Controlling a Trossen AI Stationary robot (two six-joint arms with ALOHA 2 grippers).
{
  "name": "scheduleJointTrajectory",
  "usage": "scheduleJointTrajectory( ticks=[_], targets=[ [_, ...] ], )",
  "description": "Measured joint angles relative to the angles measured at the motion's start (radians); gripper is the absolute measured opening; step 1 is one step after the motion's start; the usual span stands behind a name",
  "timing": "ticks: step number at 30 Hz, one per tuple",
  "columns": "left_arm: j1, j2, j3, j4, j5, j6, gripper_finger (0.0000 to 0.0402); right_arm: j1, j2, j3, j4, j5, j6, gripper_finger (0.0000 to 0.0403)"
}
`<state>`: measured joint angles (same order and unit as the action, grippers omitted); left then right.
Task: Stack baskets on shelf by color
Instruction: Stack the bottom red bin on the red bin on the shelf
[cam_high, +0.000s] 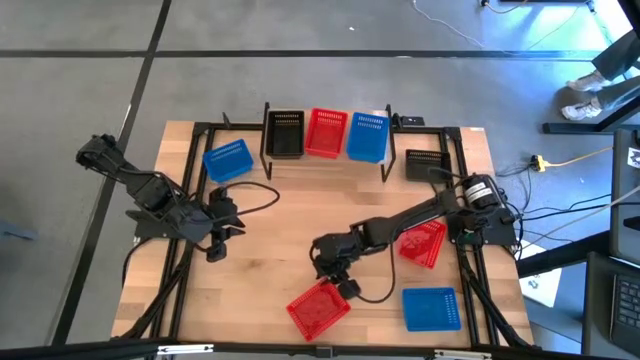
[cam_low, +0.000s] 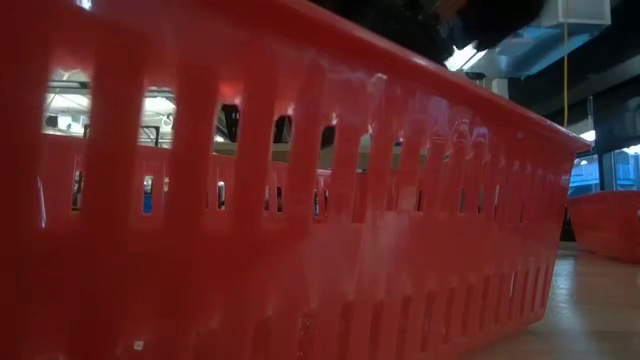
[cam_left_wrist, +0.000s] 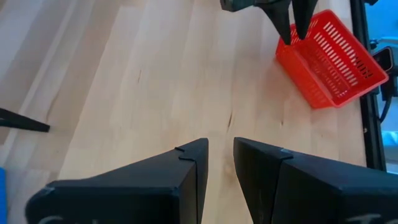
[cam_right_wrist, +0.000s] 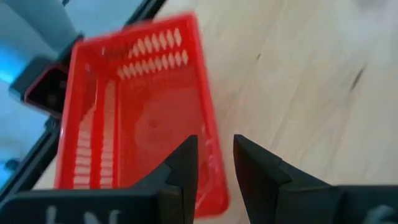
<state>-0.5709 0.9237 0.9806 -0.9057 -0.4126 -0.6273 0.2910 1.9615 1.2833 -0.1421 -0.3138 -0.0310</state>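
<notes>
A red basket (cam_high: 319, 308) sits upright on its base near the table's near edge, and its wall fills the low view (cam_low: 300, 220). My right gripper (cam_high: 335, 268) hovers at its far corner, open by a narrow gap, with fingers on either side of the basket's side wall (cam_right_wrist: 211, 124). My left gripper (cam_high: 222, 236) waits over bare wood at the left, open by a narrow gap (cam_left_wrist: 221, 158). The shelf (cam_high: 330, 160) at the far side carries a black basket (cam_high: 285, 133), a red one (cam_high: 326, 133) and a blue one (cam_high: 368, 136). My right gripper comes from above, pointing down, with its fingers (cam_left_wrist: 289, 28) astride the red basket's side wall near a corner (cam_left_wrist: 283, 50). I cannot tell whether they touch it. The basket rests on the table.
A blue basket (cam_high: 228, 160) lies left of the shelf, and a black one (cam_high: 424, 163) right of it. A second red basket (cam_high: 421, 243) lies tilted under my right arm, and a blue one (cam_high: 432, 308) is at the near right. Cables loop from both arms.
</notes>
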Motion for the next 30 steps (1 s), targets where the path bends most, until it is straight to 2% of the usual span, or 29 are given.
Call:
scheduleJointTrajectory(
  ticks=[6,15,23,27,30],
  targets=[
    [0.000,0.000,0.000,0.002,0.000,0.000,0.0069,0.007,0.026,0.002,0.026,-0.020,0.000,0.0100],
    [0.000,0.000,0.000,0.001,-0.001,0.001,0.0069,0.010,0.076,0.001,0.022,0.005,0.002,0.0100],
    [0.000,0.000,0.000,0.001,-0.001,0.001,0.0069,0.010,0.116,0.002,0.062,0.029,0.074,0.0098],
    [0.000,0.000,0.000,0.001,-0.001,0.001,0.0069,0.010,0.149,0.002,0.072,0.045,0.167,0.0070],
    [0.000,0.000,0.000,0.001,-0.001,0.001,0.0069,0.009,0.153,0.003,0.073,0.043,0.252,0.0020]
  ],
)
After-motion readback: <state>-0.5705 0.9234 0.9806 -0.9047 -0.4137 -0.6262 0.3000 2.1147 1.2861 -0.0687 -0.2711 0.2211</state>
